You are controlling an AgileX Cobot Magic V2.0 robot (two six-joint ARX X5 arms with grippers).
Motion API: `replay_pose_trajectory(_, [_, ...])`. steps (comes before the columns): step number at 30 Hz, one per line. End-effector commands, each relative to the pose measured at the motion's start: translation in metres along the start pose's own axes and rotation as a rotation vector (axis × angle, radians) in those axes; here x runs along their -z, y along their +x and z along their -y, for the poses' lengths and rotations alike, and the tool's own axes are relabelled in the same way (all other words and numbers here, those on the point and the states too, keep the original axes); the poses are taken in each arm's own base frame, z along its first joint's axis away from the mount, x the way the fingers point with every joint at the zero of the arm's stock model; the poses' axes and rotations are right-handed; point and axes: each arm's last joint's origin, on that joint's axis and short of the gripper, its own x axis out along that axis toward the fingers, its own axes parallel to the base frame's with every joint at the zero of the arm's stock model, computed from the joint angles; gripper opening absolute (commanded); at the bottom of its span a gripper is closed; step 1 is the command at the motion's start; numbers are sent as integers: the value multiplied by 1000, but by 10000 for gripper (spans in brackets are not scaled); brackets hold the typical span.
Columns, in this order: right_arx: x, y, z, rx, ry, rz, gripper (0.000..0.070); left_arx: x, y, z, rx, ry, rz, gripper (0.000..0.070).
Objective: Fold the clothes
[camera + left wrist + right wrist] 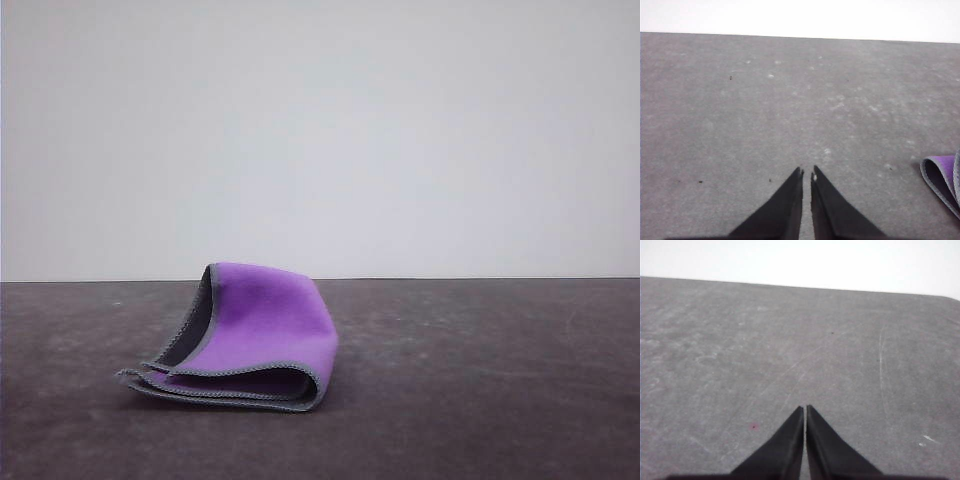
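The clothes (250, 335) are one small cloth lying folded on the dark table, left of centre in the front view, with its purple face up and grey stitched edging along the layered front edge. A corner of the same cloth (942, 175) shows in the left wrist view, off to the side of my left gripper (807, 173). That gripper hangs over bare table with its two black tips nearly touching and nothing between them. My right gripper (805, 408) is shut too, over bare table with nothing held.
The dark grey table (480, 380) runs wide around the cloth, and its far edge meets a plain white wall (320, 130). In the right wrist view the table's far corner (952, 297) is rounded.
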Motion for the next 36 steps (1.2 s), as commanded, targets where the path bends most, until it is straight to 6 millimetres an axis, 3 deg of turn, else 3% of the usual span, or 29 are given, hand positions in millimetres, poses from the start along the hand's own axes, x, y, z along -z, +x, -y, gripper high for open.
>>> replay_pose_trajectory(1, [0, 0, 0, -3, 7, 10, 4, 7, 2, -1, -6, -10, -27, 20])
replay_pose_trajectory(36, [0, 0, 0, -2, 7, 10, 4, 6, 6, 3, 40, 9, 48, 21])
